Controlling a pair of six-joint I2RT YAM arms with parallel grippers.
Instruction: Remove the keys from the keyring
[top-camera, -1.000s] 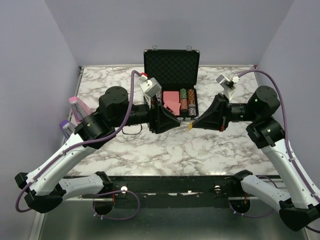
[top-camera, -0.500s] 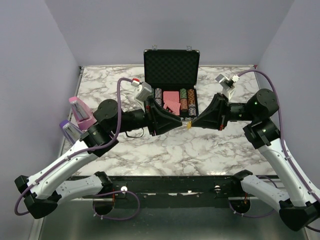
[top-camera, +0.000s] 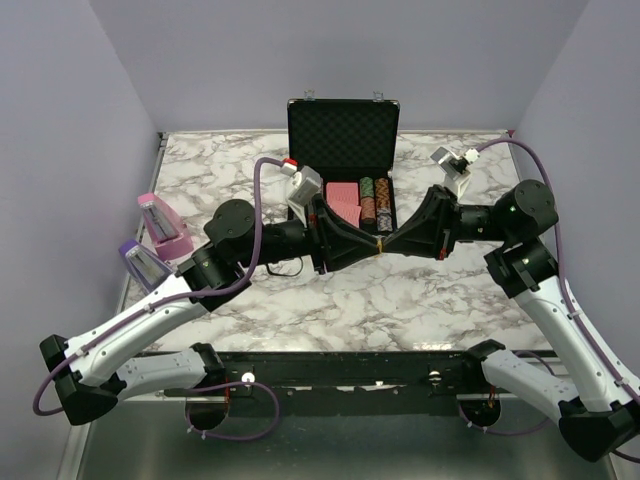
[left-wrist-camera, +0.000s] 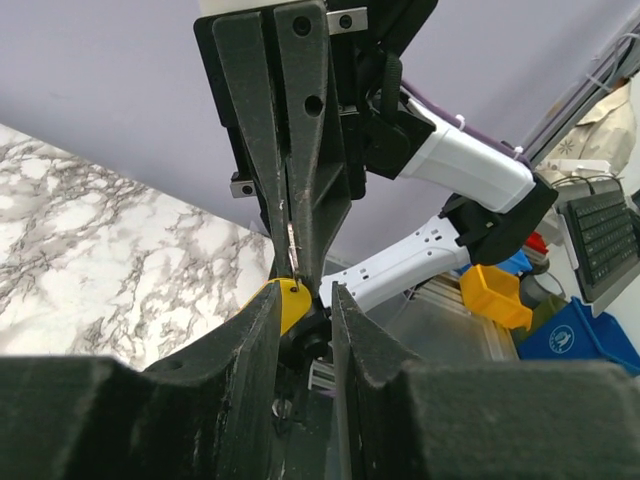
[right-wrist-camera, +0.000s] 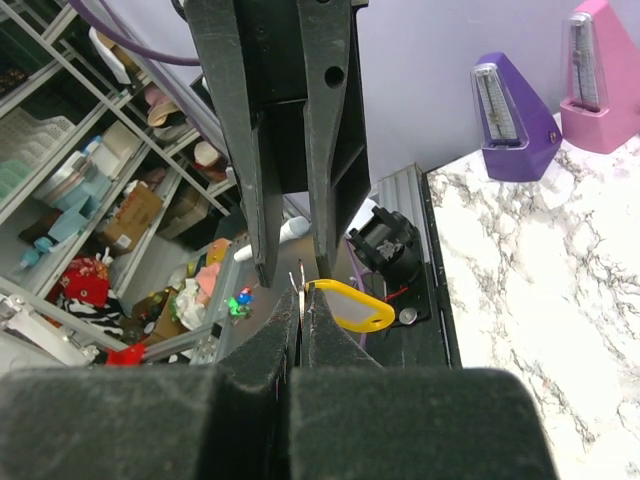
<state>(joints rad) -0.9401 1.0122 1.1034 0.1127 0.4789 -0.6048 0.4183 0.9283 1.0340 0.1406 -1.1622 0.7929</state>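
My two grippers meet tip to tip above the table's middle. My right gripper (top-camera: 385, 243) (right-wrist-camera: 302, 302) is shut on thin silver keys (right-wrist-camera: 302, 282), whose edge sticks out past its tips. The yellow keyring (right-wrist-camera: 352, 306) hangs sideways from them. It shows as a small yellow speck in the top view (top-camera: 379, 248). My left gripper (top-camera: 371, 244) (left-wrist-camera: 305, 297) is open. Its jaws stand a little apart at the keyring (left-wrist-camera: 287, 303), which lies across the tip of one finger. The keys (left-wrist-camera: 291, 240) show as a silver sliver in the right gripper's tips.
An open black case (top-camera: 343, 128) with chips and pink cards stands just behind the grippers. A pink metronome (top-camera: 160, 225) and a purple metronome (top-camera: 140, 262) stand at the table's left edge. A thin black loop (top-camera: 270, 266) lies under the left arm.
My left arm has swung and pushed right, bringing its open jaws up to the keyring at the right gripper's tips. The right gripper has stayed shut on the keys.
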